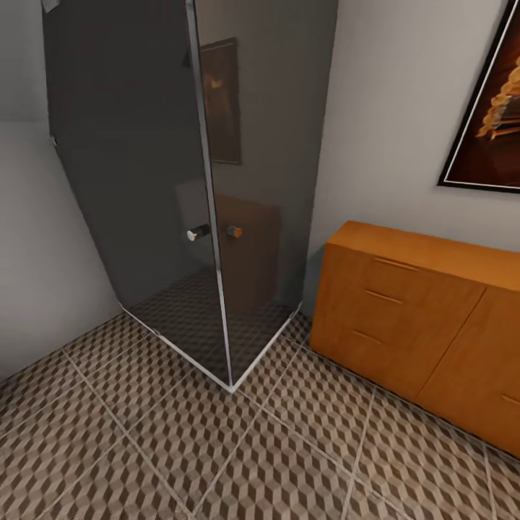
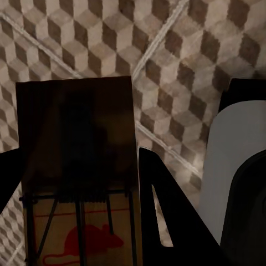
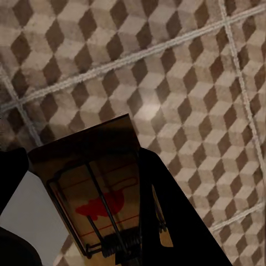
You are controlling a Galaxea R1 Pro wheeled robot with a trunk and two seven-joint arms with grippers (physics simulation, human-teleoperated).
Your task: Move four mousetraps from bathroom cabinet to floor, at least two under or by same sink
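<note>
In the left wrist view a brown mousetrap (image 2: 77, 127), wire spring and red mouse print facing up, is clamped between the dark fingers (image 2: 166, 216) of my left gripper (image 2: 77, 172). My right gripper (image 3: 83, 172) is shut on a second mousetrap (image 3: 94, 160) in the same way. Both traps hang above the bathroom floor (image 1: 217, 448), whose cube-pattern tiles fill the background of both wrist views. The orange-brown cabinet (image 1: 426, 318) stands against the wall at the right of the head view, its drawers and door closed. The sink is out of view.
A dark glass shower enclosure (image 1: 180, 180) with chrome knobs (image 1: 196, 233) fills the corner ahead, its base corner jutting onto the tiles. A framed picture (image 1: 491, 123) hangs above the cabinet. A grey wall runs along the left. A pale robot part (image 2: 233, 155) sits beside the left gripper.
</note>
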